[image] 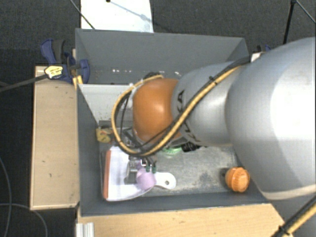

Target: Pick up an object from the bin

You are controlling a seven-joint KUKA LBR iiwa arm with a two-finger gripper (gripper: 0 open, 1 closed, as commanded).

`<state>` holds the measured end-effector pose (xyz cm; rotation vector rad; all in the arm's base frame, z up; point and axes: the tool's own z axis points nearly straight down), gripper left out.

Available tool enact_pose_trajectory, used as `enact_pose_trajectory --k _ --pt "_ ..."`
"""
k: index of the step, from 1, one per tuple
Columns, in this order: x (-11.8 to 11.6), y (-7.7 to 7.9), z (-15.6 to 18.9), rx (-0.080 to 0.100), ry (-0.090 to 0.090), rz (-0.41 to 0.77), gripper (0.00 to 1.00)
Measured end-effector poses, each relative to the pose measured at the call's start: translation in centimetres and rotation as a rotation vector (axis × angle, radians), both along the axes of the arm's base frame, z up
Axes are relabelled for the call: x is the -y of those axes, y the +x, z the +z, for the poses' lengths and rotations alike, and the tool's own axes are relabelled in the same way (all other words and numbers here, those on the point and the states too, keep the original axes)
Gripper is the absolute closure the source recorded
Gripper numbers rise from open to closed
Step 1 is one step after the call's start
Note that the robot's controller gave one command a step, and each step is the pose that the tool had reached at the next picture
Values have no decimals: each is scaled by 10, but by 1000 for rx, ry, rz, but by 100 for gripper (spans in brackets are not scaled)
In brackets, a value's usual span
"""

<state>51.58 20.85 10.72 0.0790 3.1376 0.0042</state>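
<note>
Jaws at lilac lump — white packet just beside

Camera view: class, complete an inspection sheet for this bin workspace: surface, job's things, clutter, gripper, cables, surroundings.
Surface: grey bin floor, speckled, bare in the middle.
Job's things: lilac piece under the gripper, beside a flat white packet at the left.
Clutter: orange ridged knob at right; green thing partly under the arm; small tan thing by the left wall.
Gripper: low over the lilac piece; a grasp cannot be told.
Cables: yellow-black cable looped round the orange wrist cover.
Surroundings: dark floor around the bin.
</note>
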Motion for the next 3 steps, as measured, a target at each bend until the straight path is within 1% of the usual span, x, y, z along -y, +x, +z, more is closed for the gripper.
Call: enact_pose_trajectory --k 1,2,3 --pt "35 9 -12 -3 -2 175 100" --pt "35 9 -12 -3 -2 173 100" --pt "52 7 122 1 -2 184 100"
